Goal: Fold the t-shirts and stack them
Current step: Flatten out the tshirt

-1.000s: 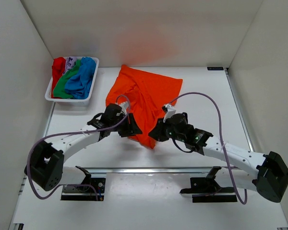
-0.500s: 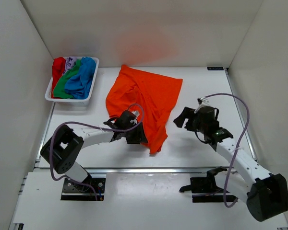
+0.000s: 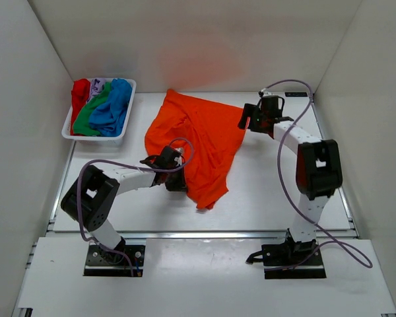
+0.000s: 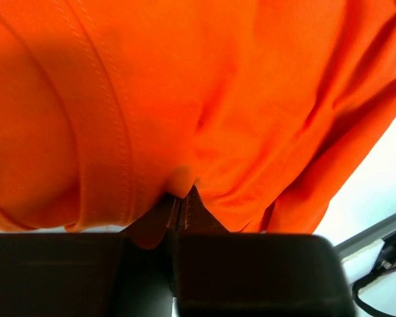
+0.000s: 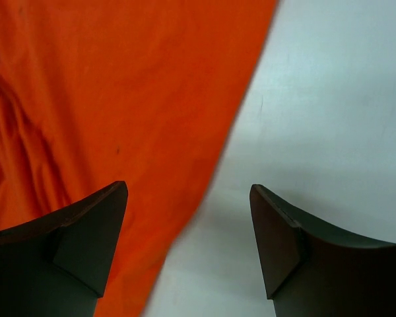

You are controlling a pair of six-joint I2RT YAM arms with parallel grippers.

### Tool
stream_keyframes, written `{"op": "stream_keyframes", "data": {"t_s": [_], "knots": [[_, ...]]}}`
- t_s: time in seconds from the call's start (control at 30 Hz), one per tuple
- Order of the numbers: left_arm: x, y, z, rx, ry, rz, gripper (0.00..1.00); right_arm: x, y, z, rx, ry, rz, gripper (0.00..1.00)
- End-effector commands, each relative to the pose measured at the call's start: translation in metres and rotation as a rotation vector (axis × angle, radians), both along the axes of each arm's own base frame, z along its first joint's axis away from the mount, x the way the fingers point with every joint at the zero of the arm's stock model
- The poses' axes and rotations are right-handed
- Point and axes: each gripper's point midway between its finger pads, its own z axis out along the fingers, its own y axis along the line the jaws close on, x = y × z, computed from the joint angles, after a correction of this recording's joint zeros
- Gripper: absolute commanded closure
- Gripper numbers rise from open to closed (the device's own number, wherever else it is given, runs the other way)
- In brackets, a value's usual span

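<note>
Where the orange t-shirt (image 3: 204, 132) lies spread in the middle of the table (image 3: 277, 185), you have your left gripper (image 3: 176, 179) at its near-left edge, jaws clenched on a small pinch of cloth; the left wrist view shows the fabric puckering into the closed tips (image 4: 183, 198), a stitched hem running up to the left. Your right gripper (image 3: 244, 120) sits at the shirt's far-right corner, jaws spread wide and grasping nothing. From the right wrist, the shirt's right edge runs on a slant between the fingers (image 5: 188, 198): one finger over orange cloth, the other over bare table. The shirt's near tip points toward the table's near edge, with a strip of bare surface between them. Bare table lies right of the shirt, out to the right wall (image 3: 356, 99). Far left, a white tray (image 3: 96, 139) sits against the left wall, apart from the orange shirt, holding a red t-shirt (image 3: 80, 92), green t-shirt (image 3: 87, 117), blue t-shirt (image 3: 112, 105) and lilac t-shirt (image 3: 98, 85), all bunched.
</note>
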Motion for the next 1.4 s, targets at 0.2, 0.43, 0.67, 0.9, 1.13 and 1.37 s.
{"op": "stream_keyframes", "data": {"t_s": [0.2, 0.43, 0.67, 0.9, 1.13, 1.37], "knots": [[-0.007, 0.035, -0.004, 0.087, -0.005, -0.014, 1.0, 0.098, -0.019, -0.027, -0.188, 0.02, -0.044, 0.28], [-0.011, 0.044, -0.006, 0.081, 0.006, -0.02, 1.0, 0.146, -0.021, -0.051, -0.244, 0.084, -0.052, 0.29], [-0.009, 0.057, -0.005, 0.09, 0.005, 0.0, 1.0, 0.157, -0.025, -0.056, -0.247, 0.117, -0.074, 0.99], [0.047, 0.075, 0.027, 0.14, -0.094, 0.064, 1.0, 0.114, -0.067, -0.039, -0.324, 0.281, -0.164, 1.0], [0.138, 0.085, 0.054, 0.231, -0.158, 0.09, 1.0, 0.038, -0.119, -0.007, -0.466, 0.424, -0.266, 1.0], [0.198, 0.102, 0.09, 0.266, -0.222, 0.122, 0.84, -0.044, -0.121, 0.033, -0.268, 0.189, -0.252, 1.0]]}}
